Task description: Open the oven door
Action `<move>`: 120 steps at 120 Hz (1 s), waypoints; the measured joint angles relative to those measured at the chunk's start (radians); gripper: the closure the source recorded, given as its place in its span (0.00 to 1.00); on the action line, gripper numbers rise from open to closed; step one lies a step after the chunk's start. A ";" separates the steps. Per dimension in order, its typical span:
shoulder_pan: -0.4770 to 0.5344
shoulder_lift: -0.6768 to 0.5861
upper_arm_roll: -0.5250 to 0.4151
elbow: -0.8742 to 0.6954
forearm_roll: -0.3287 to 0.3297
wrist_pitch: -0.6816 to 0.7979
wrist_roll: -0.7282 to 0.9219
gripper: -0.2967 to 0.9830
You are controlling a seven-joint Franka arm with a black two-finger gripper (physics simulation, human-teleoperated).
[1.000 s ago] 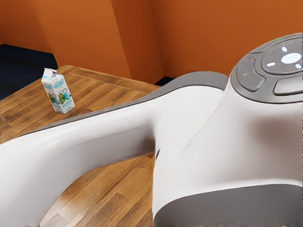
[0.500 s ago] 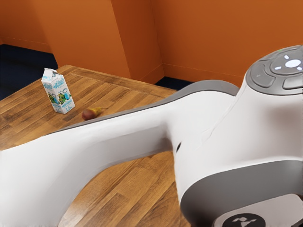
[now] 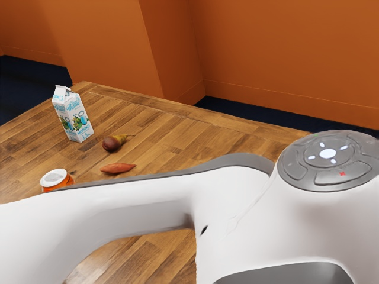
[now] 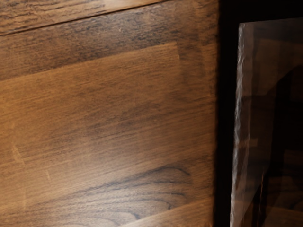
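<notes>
At four o'clock in the exterior view, the arm (image 3: 284,219) bends, presumably to reach the oven door (image 4: 270,118), dark glass beside the counter (image 4: 109,118), though whether the fingers are open I cannot tell.

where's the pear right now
In the exterior view, the pear lies on the table toward that view's left, between the milk carton and the sweet potato.

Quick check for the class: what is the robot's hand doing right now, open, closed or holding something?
Hand: cannot be told, neither view settles it.
</notes>
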 joint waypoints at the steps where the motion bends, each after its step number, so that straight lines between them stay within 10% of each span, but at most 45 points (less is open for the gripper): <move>1: -0.003 -0.007 0.001 -0.011 -0.001 0.003 0.001 0.23; 54: -0.092 -0.367 0.001 -0.454 0.024 0.157 -0.001 0.24; 67: 0.265 -0.547 -0.235 -0.591 0.013 0.196 -0.041 0.25; 90: 0.555 -0.557 -0.396 -0.416 -0.039 0.106 -0.073 0.24; 105: 0.663 -0.425 -0.182 -0.045 -0.051 -0.199 -0.084 0.24; 120: 0.667 -0.412 -0.017 -0.097 -0.047 -0.392 -0.147 0.23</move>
